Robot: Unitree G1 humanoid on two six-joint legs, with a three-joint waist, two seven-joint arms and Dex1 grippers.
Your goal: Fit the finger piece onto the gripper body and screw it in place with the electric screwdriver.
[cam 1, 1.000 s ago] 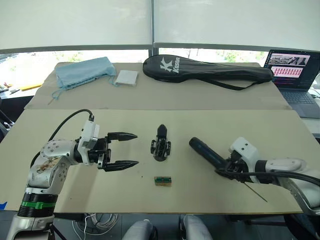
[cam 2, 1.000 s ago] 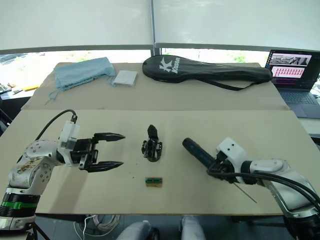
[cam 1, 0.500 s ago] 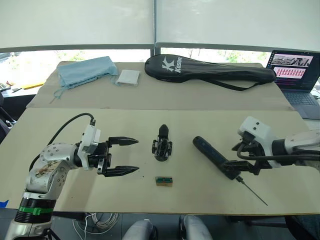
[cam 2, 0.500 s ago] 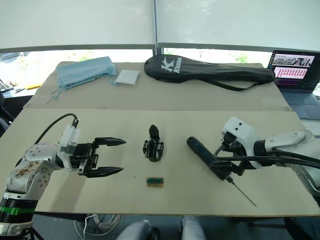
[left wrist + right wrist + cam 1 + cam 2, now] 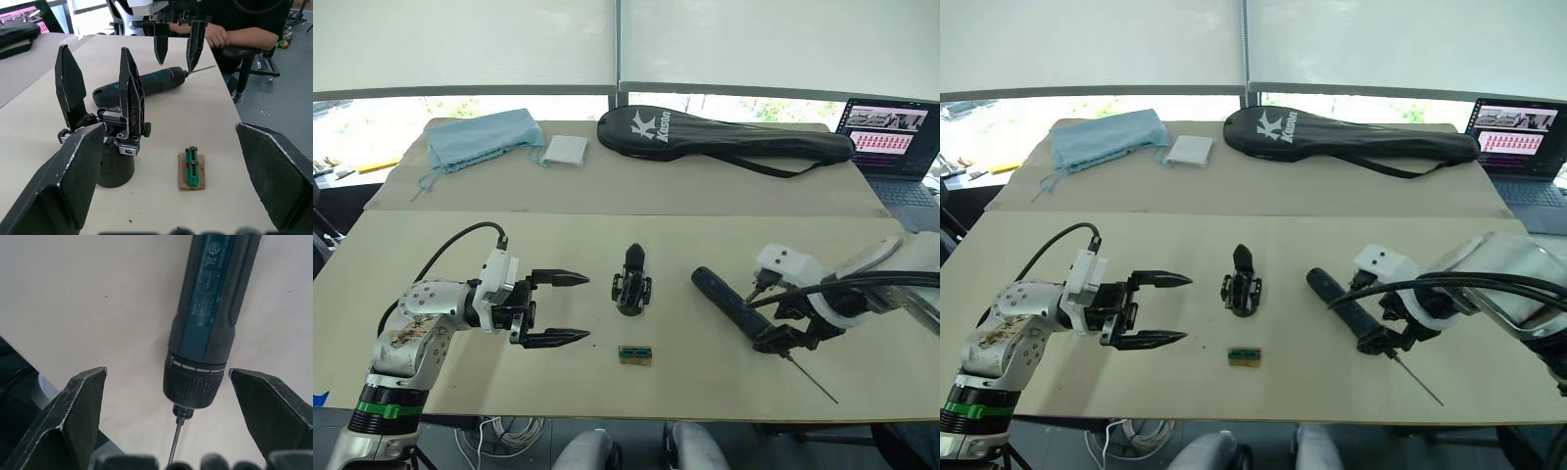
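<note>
The electric screwdriver [image 5: 736,305] lay at centre right of the table [image 5: 705,245], the right gripper [image 5: 787,340] spread wide over its bit end. At centre stood the gripper body [image 5: 630,284]; the left gripper [image 5: 565,308], at left, gaped empty.

A: Head pair: high, facing forward and down over the table [image 5: 401,264], far. Same scene, slight sideways offset.

B: Left wrist: low, near tabletop, looking across at gripper body [image 5: 105,132], electric screwdriver [image 5: 146,85], right gripper [image 5: 176,41] beyond.

A: Right wrist: straight down, very close on screwdriver collar. Shared with the rest: the screwdriver.
</note>
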